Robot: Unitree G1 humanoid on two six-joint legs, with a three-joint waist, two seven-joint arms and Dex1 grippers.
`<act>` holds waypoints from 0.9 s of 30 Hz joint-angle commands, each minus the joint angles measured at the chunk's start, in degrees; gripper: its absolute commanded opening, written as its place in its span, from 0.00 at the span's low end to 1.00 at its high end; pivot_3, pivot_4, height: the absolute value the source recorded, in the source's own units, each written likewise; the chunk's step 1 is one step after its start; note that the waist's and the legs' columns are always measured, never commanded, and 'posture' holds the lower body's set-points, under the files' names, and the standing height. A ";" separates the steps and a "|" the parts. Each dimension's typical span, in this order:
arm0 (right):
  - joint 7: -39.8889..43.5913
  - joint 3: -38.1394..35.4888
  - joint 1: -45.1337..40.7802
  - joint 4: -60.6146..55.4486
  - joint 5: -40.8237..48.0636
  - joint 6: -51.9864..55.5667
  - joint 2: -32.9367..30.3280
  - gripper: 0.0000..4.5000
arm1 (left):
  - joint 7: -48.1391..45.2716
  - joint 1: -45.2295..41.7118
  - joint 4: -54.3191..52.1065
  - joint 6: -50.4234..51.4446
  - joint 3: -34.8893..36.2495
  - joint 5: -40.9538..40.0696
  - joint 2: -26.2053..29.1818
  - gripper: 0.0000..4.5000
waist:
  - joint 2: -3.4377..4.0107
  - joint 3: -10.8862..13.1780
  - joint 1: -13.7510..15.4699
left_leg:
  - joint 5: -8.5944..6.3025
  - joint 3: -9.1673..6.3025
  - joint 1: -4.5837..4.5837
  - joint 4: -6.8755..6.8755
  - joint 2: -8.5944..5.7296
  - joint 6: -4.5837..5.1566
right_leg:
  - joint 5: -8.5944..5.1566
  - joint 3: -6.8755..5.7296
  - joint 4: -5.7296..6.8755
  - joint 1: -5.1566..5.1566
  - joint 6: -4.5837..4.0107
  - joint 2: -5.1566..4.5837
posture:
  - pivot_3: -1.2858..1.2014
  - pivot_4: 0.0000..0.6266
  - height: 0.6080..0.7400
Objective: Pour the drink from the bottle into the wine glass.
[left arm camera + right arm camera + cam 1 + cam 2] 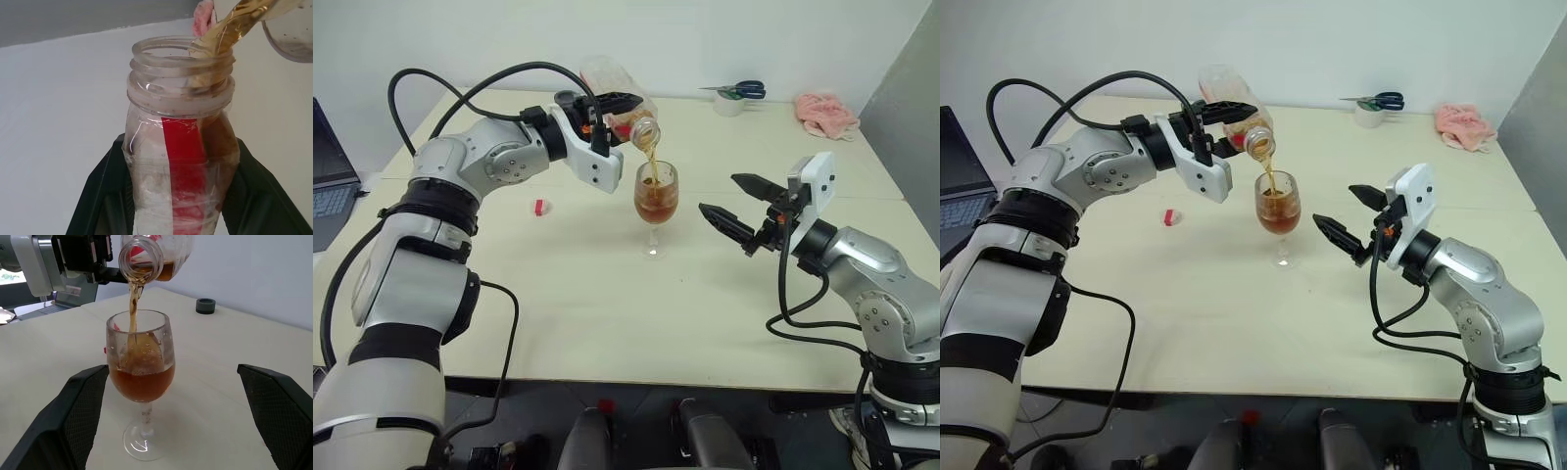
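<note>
I had the left gripper (619, 102) clamped on the bottle (612, 83), tipped neck-down above the wine glass (656, 201), which stood near the middle of the tabletop (607, 313). The drink (142, 377) ran in a thin stream from the bottle's mouth into the bowl, already filled about halfway. My right gripper (736, 204) hung with its fingers spread wide and empty, just beside the glass on the side of the tabletop's right edge. A small red cap (539, 207) lay toward the left edge.
</note>
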 commanded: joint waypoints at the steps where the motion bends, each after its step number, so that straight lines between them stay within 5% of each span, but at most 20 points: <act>1: 0.42 -0.56 -1.45 -0.83 0.14 -1.32 0.14 1.00 | 0.92 -2.33 -0.15 0.50 0.68 -0.77 0.99 0.40 | 0.00 0.00 -0.02 | 0.00 0.00 0.00 0.00 0.00 0.00 | 0.00 0.00 0.00 0.00 0.00 0.00 | 0.52 0.24 1.00; 8: 0.45 -0.74 -1.61 -0.90 0.16 -1.35 0.09 1.00 | -0.91 -2.47 0.74 0.99 0.84 -2.00 0.49 0.40 | 0.00 0.00 -0.06 | 0.00 0.00 0.00 0.00 0.00 0.00 | 0.00 0.00 0.01 0.00 0.00 0.00 | 0.52 0.24 1.00; 19: 2.01 0.79 -6.50 -2.97 1.18 -0.24 -0.85 1.00 | -26.09 4.33 -1.19 12.58 12.68 -31.10 -5.29 0.40 | 0.00 0.00 -0.74 | 0.01 0.02 0.07 0.02 0.00 0.00 | -0.01 0.00 0.14 0.00 -0.03 -0.01 | 0.52 0.24 1.00; 27: 6.26 7.13 -24.07 0.75 0.91 3.12 -1.45 1.00 | -28.88 21.65 -31.27 48.59 28.98 -53.70 -4.35 0.40 | 0.03 0.00 -2.24 | 0.01 -0.06 0.24 -0.01 0.18 0.00 | -0.11 -0.07 0.40 0.00 -0.18 0.08 | 0.52 0.24 1.00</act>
